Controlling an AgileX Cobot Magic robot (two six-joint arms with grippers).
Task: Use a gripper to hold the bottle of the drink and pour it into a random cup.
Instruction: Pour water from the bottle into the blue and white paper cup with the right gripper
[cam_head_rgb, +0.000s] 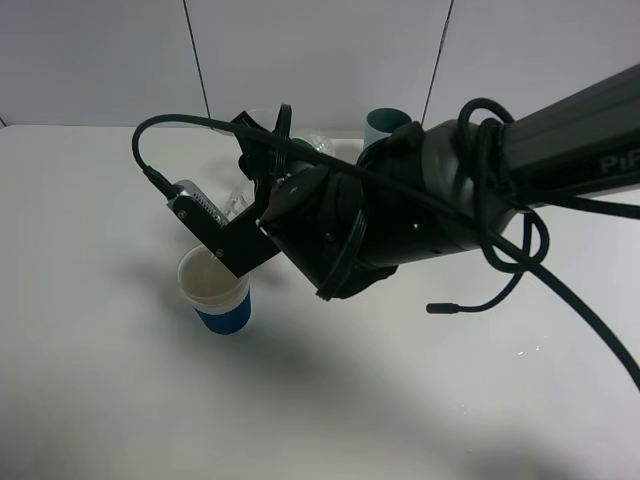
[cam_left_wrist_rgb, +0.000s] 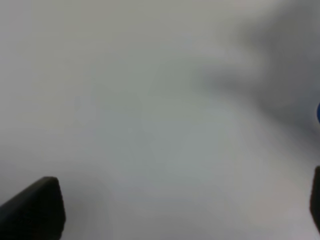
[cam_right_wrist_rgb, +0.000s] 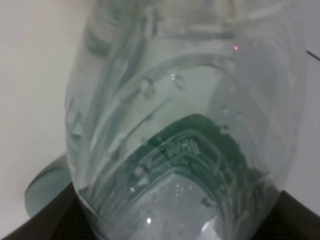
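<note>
In the exterior high view the right arm enters from the right edge and reaches across the middle, nearest the camera and covering much of the scene. Its gripper, left of centre in the upper half, is clamped on the bottle. The right wrist view shows a black finger pressed against each side of the clear body, with the dark green label visible through the liquid. From the high camera the bottle is mostly hidden behind the fingers and wrist. Only clear fragments and a sliver of green show, so its tilt, the position of its mouth and whether liquid is leaving it cannot be determined. Below and left of the gripper in the frame, the cup stands on the white table, blue band below and white rim above. The arm's black camera bracket overlaps the right side of the rim, and the cup's contents cannot be made out. Farther back, at upper centre, a teal cup is partly cut off by the arm. The left gripper shows only in its own wrist view, which is blurred: two dark fingertips set wide apart, only table between them, gripping nothing.
</note>
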